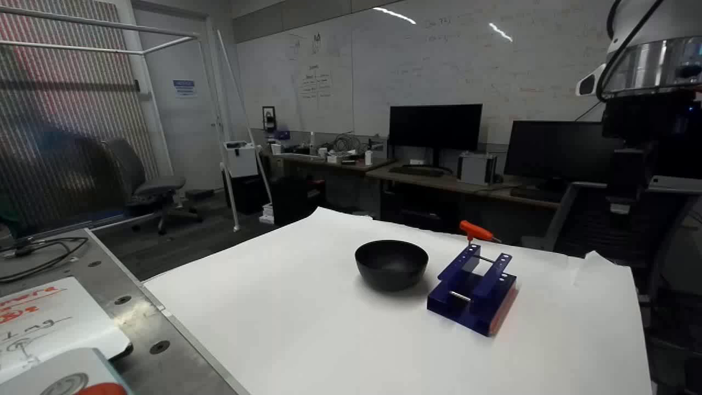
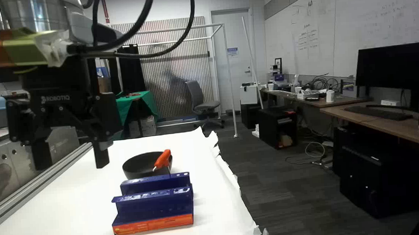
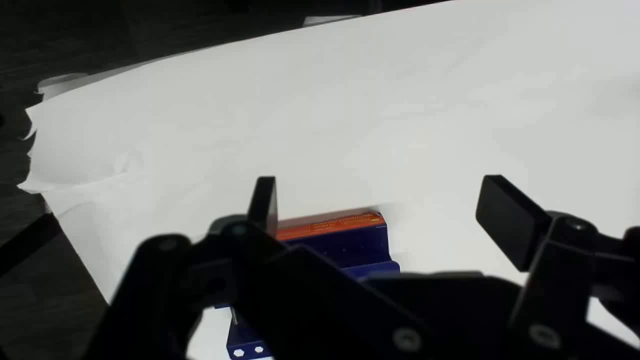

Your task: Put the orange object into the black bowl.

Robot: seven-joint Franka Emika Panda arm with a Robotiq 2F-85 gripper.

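The orange object (image 1: 476,231) is a small orange-red handle with a thin metal shaft. It also shows in an exterior view (image 2: 163,159). Its shaft stands in the top of the dark blue rack (image 1: 471,296), and the handle is tilted. The black bowl (image 1: 391,269) stands upright beside the rack on the white sheet; it also shows in an exterior view (image 2: 138,167). My gripper (image 2: 72,161) is open and empty, raised above the table. In the wrist view my open fingers (image 3: 385,205) have the rack (image 3: 345,250) partly behind them. The orange object and bowl are not visible there.
The dark blue rack (image 2: 153,204) has two raised rails and an orange-labelled side. White paper (image 1: 285,307) covers the table and has a torn edge. A metal frame edge (image 1: 159,345) borders the paper. Desks with monitors (image 1: 436,126) stand behind.
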